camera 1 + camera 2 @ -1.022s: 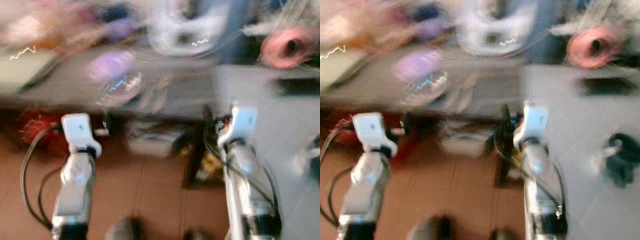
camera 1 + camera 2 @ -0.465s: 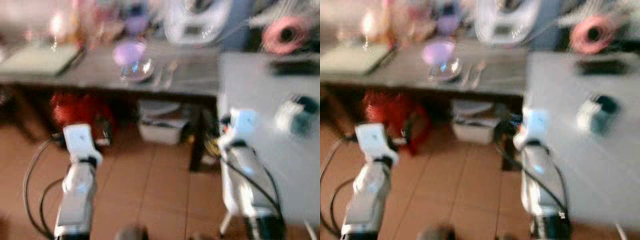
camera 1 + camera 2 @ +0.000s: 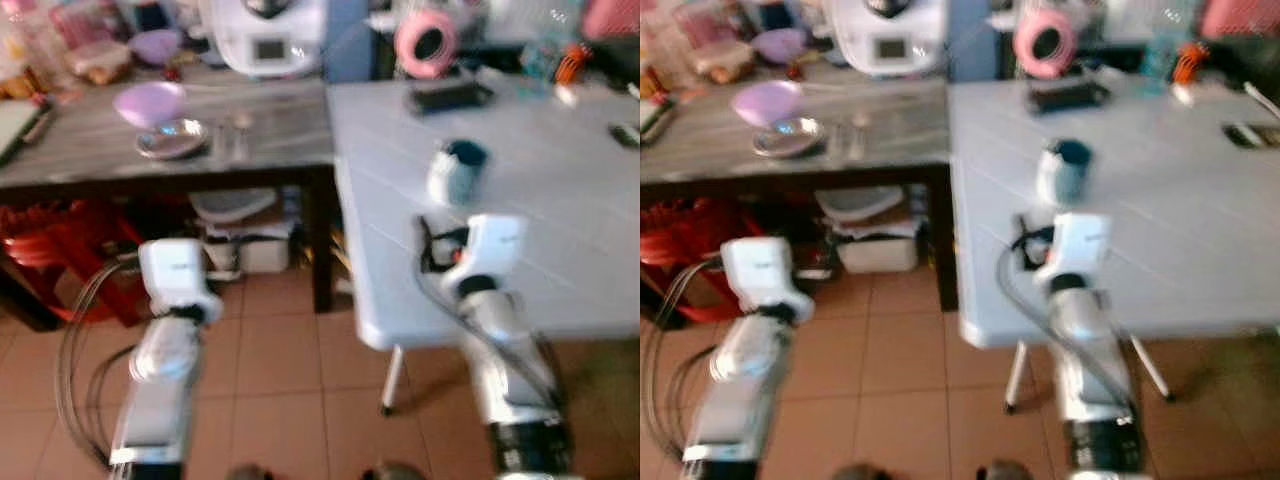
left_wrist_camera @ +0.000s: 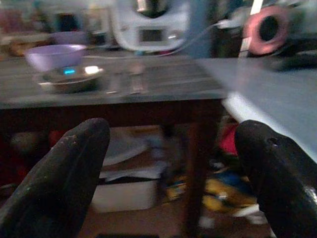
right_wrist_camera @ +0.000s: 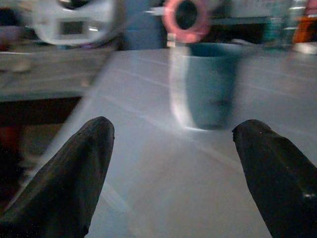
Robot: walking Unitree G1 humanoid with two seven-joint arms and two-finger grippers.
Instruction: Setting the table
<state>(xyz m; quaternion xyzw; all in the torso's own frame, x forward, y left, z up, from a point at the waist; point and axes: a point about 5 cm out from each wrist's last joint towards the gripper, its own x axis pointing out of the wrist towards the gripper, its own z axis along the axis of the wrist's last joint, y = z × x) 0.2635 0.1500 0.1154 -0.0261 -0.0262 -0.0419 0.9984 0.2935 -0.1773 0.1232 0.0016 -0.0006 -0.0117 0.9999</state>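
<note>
Right now you are facing two surfaces: a dark wood-grain surface on the left and a smooth white surface on the right. No writing or label is sharp enough for you to read. Your right pincer is hovering over the near edge of the white one, fingers spread wide and holding nothing, pointing at a teal cup standing upright just beyond. Your left pincer is hanging over the tiled floor, equally wide apart and empty, facing the dark surface. On it a lilac bowl is sitting beside a shiny metal dish, with a rounded white appliance farther back. A pink roll is lying at the far side.
</note>
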